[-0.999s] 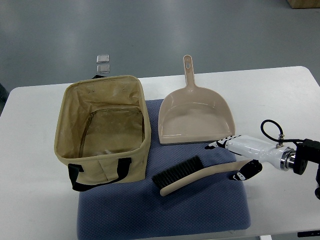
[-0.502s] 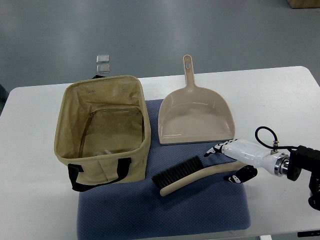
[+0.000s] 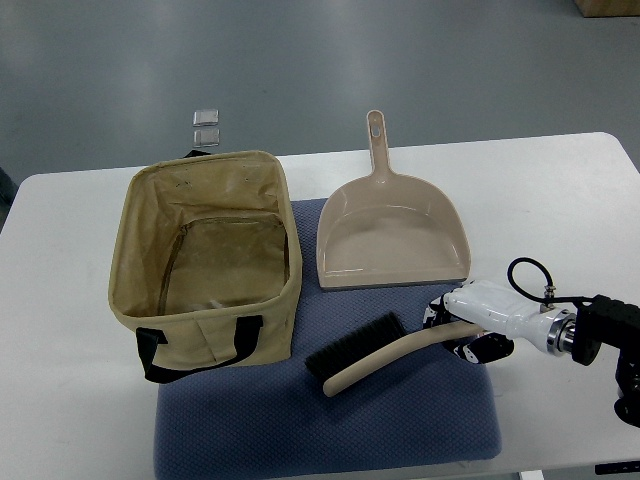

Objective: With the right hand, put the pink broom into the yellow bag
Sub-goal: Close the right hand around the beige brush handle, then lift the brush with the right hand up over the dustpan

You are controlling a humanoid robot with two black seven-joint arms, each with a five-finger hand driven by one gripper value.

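The right robot hand (image 3: 462, 325) clenches the handle end of the pale pink black-bristled broom (image 3: 375, 351), whose long axis runs down-left toward the yellow canvas bag (image 3: 205, 262).

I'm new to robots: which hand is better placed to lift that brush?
The right hand: its fingers are at the handle end of the brush, away from the bag. No left arm is in view.

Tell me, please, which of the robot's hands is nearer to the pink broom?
Right. The right hand is at the handle end of the pink broom, fingers curled around it. The left hand is out of view.
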